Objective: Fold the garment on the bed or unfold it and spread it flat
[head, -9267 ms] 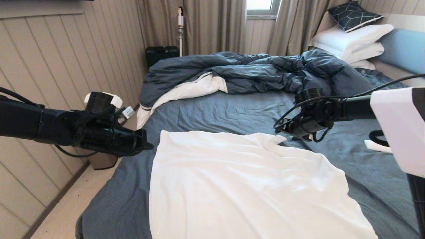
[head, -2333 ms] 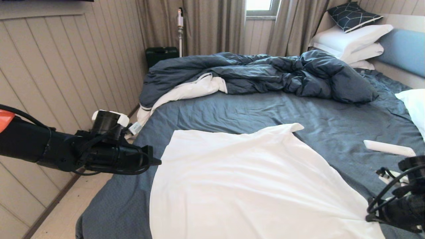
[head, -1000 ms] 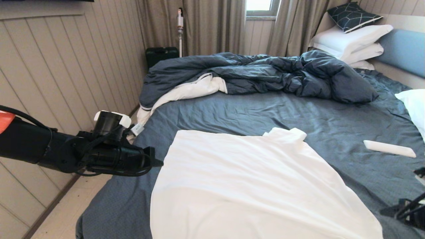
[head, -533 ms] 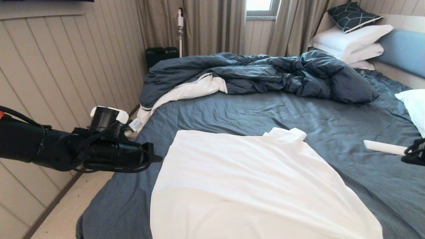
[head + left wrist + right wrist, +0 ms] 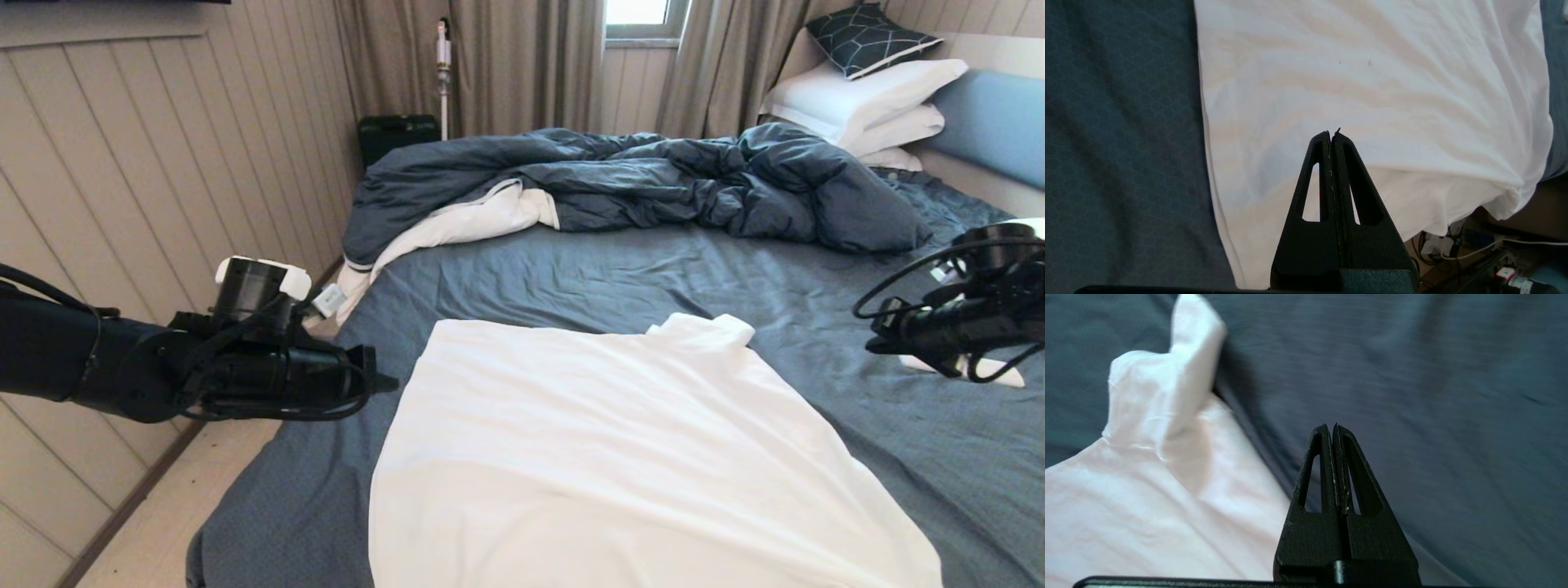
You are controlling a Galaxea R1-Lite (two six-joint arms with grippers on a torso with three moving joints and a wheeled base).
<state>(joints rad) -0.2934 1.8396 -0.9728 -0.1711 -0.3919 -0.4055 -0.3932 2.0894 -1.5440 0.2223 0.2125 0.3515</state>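
Head view: garment (image 5: 620, 457) spread wide over the near half of the bed (image 5: 620, 269), small neck piece poking up at the far edge, a few soft wrinkles across the cloth. Left tool (image 5: 384, 382) held level just off the garment's left edge, shut on nothing, probably parked clear so as not to drag the cloth. Right tool (image 5: 878, 343) raised over the bare sheet on the right side, well apart from the garment, likewise shut and empty. Rumpled duvet (image 5: 637, 175) and pillows (image 5: 865, 98) at the far end, out of the way.

Left wrist view: left tool (image 5: 1332, 134) with both fingers pressed together, nothing between them, hanging above the white cloth near its side edge; sheet alongside, the near hem draped off the mattress end.

Right wrist view: right tool (image 5: 1335, 428) closed tight and empty above dark sheet, the garment's neck piece (image 5: 1167, 384) standing off to one side, untouched. Judged close to flat; only smoothing left.
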